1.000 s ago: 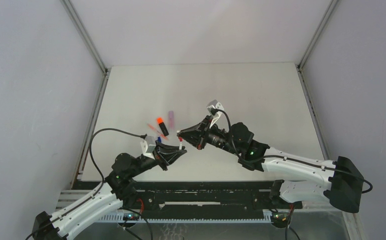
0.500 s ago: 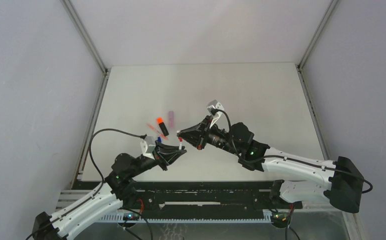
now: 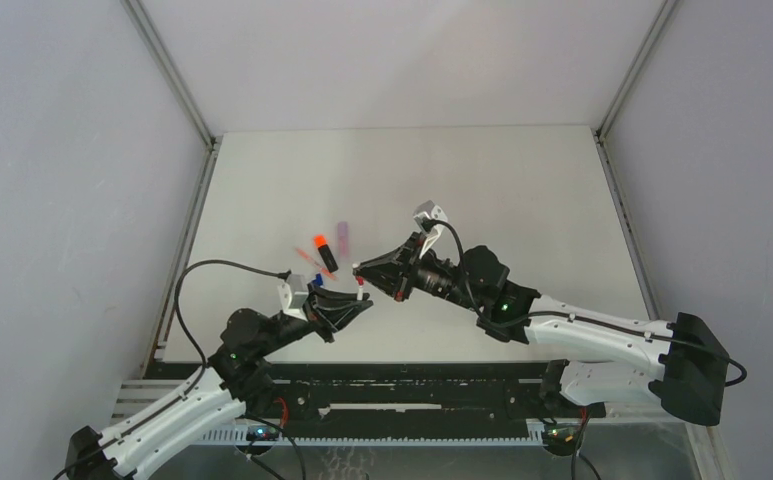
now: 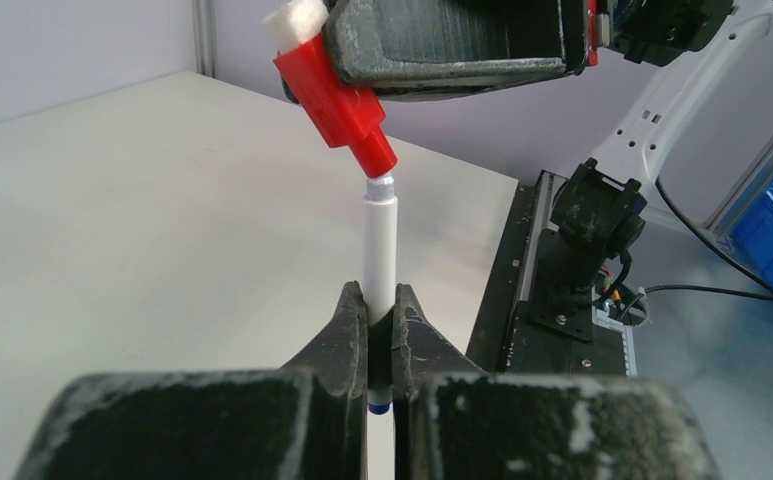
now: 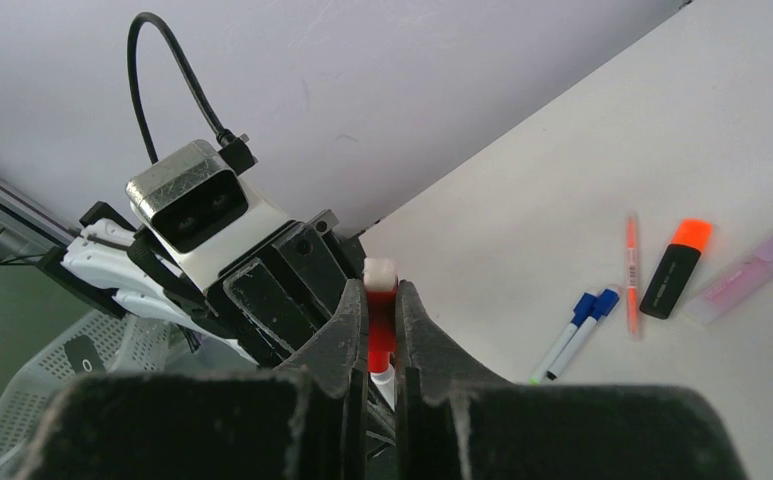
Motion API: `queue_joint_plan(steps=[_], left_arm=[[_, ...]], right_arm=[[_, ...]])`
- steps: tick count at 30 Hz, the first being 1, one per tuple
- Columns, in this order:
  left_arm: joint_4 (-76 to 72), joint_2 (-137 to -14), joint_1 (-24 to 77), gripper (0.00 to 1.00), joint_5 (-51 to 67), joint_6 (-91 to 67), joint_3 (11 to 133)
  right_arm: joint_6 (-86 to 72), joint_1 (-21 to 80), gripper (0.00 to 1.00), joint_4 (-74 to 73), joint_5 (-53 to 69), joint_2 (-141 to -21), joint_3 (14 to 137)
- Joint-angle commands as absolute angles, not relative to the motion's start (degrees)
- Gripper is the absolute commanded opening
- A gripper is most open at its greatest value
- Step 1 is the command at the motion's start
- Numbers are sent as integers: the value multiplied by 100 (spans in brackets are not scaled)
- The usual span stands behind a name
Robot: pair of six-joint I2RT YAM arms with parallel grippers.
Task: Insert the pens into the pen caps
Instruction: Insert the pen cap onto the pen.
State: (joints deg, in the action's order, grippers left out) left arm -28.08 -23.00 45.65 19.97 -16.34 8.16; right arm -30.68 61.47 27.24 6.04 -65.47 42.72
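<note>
Left wrist cam is the one to look at. Starting on the left, the left gripper (image 4: pixel 377 300) is pinched tight on the white pen (image 4: pixel 379 240), low on the barrel, so a long stretch stands free toward 12 o'clock. Its tip sits right at the mouth of the red cap (image 4: pixel 334 95), but the cap leans off toward 11 o'clock instead of lining up with the barrel.

That's my worry. Push now and the tip probably jams on the rim, or the pen pivots in the fingers because it's held so far from the tip. The cap is tiny too, so it could twist or pop out of its grip.

Over on the right, the right gripper (image 5: pixel 382 300) has its jaws pressed together on that cap, with no gap beyond the cap itself.

The spare stuff lies on the table (image 3: pixel 482 190), around 11 o'clock from where the grippers meet in the overhead. There are two pens with blue ends (image 5: pixel 574 335), a thin orange pen (image 5: pixel 631 270), the black highlighter (image 5: pixel 674 270) and the lilac highlighter (image 5: pixel 752 272). Neither gripper touches any of them.
</note>
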Motion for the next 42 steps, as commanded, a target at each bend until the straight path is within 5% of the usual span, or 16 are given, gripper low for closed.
queue_joint_plan(steps=[1,21,42], left_arm=[[-3070,-2142,4588,0,1853,-1655,695],[-3570,-1977,4582,0,2023,-2952,1364],[-3456,-1882,4553,0,1723,-3119,1589]], right_arm=[[-2981,6277,0,2945,638,-6450,4259],[-2448,6776,0,3336,267,-6174,3512],[-3628,7120,0,2551,333,-6491,3004]])
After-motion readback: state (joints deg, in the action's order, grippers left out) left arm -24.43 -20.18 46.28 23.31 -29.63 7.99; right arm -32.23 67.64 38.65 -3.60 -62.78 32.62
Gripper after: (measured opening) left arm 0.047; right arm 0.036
